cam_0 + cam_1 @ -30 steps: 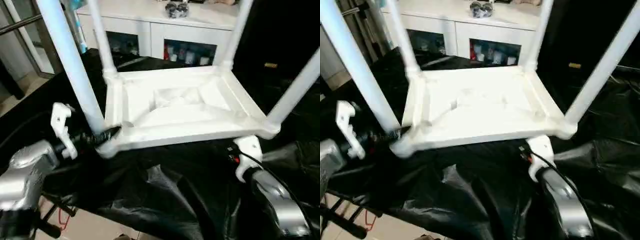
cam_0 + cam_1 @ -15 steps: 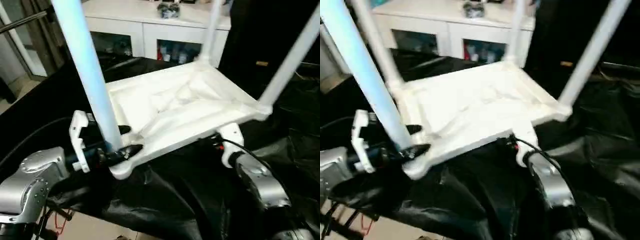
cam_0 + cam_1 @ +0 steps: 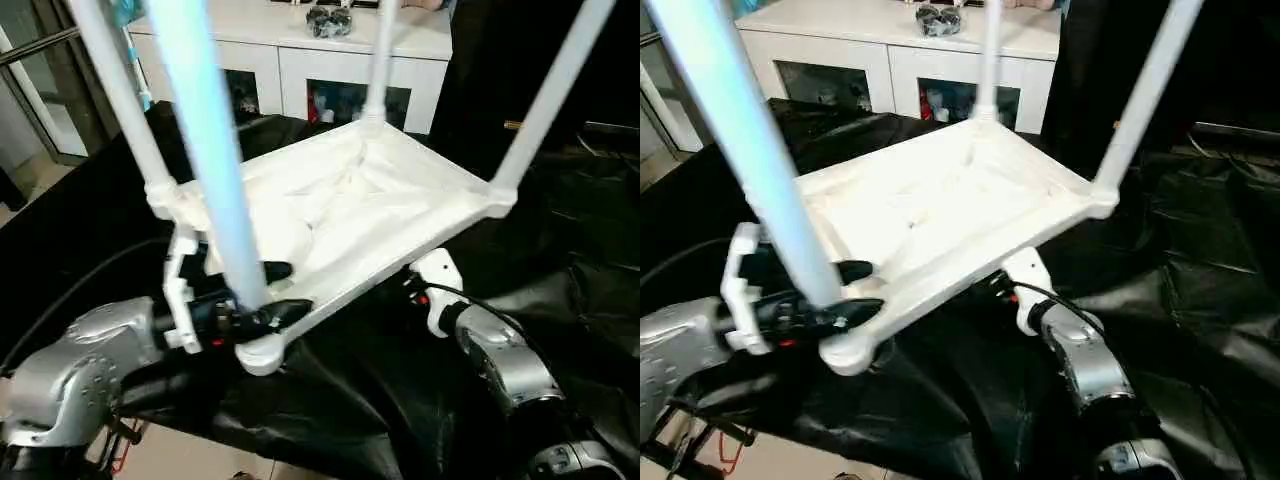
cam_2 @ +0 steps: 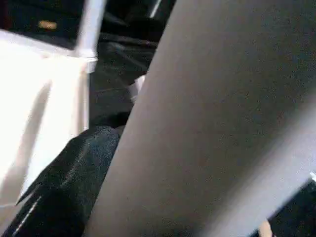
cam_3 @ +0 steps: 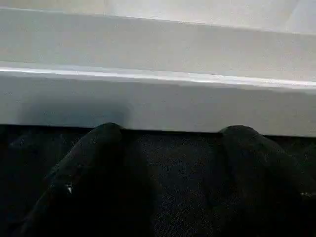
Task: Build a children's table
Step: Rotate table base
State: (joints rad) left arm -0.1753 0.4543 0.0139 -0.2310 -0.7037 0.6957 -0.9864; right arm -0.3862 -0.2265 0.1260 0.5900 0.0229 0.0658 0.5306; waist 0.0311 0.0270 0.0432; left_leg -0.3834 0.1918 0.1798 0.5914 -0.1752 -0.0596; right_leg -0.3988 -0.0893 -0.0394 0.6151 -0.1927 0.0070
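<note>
The white tabletop [image 3: 340, 210] lies upside down and tilted on the black sheet, ribbed underside up. Legs stand in its corner sockets: the near-left leg [image 3: 205, 130], the far-left leg [image 3: 120, 100], a far leg [image 3: 380, 60] and the right leg [image 3: 545, 90]. My left gripper [image 3: 295, 288] is shut on the near-left leg just above its socket; that leg [image 4: 207, 123] fills the left wrist view. My right gripper [image 5: 170, 131] is open, its fingers [image 5: 98, 163] apart on the sheet just short of the tabletop's rim [image 5: 158, 98]. In the eye views they are lost against the black sheet.
A white glass-door cabinet [image 3: 300, 70] stands behind, with a dark object [image 3: 330, 20] on top. Crumpled black sheet [image 3: 350, 400] covers the work surface and drops off at the near edge. Bare floor [image 3: 170, 460] shows at the lower left.
The tabletop has swung round, its near-left corner coming closer to me and to the right. My left gripper moved with that leg. The right arm shifted left along the rim.
</note>
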